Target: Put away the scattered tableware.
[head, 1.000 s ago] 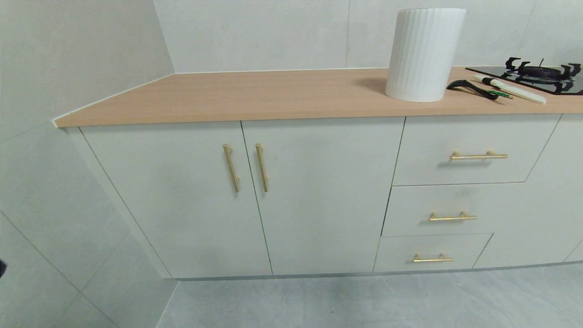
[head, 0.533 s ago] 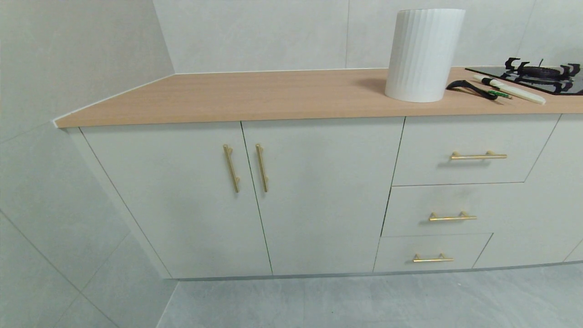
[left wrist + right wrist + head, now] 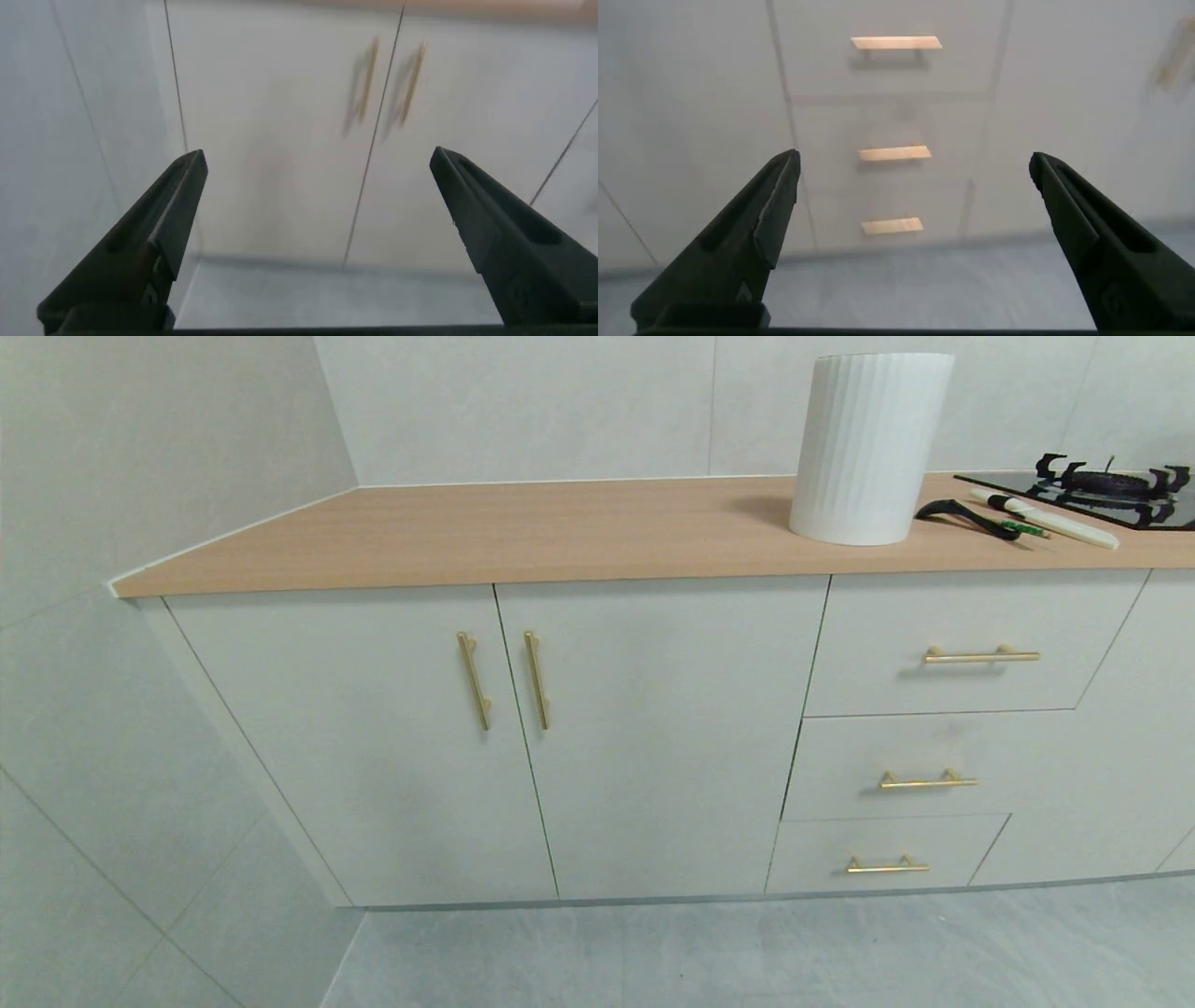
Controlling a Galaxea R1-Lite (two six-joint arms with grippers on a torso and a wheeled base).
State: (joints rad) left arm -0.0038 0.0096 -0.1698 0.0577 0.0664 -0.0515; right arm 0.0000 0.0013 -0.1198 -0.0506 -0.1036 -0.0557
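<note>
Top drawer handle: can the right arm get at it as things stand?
Probably yes. The right pincer is open, and the top drawer handle lies ahead of it with nothing between them. The pincer lines up nearer the middle handle, so some re-aiming seems needed.

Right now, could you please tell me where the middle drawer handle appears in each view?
Head view: middle drawer handle, lower right.
Right wrist view: same handle, straight ahead of the camera.
Left wrist view: double doors instead.
Shared landmark: grey floor.
</note>
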